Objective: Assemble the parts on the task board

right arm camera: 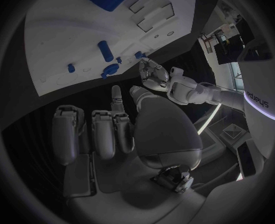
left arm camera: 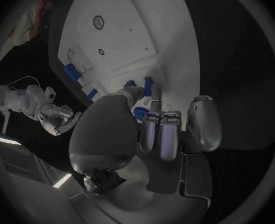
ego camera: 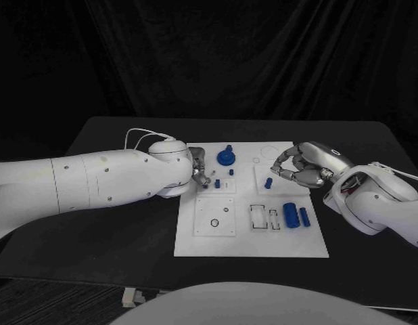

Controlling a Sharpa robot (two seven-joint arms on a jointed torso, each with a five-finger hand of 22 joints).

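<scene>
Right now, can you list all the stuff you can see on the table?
Table: one, black, under everything.
Task board: one, white, middle of the table.
Round knobbed part: one, blue, far end of the board.
Small pegs: a few, blue, mid-board between the hands; exact count unclear.
Cylinders: two, blue, side by side on the board's right.
Left robot hand: one, silver, at the board's left edge.
Right robot hand: one, silver, fingers curled, over the board's right edge.
</scene>
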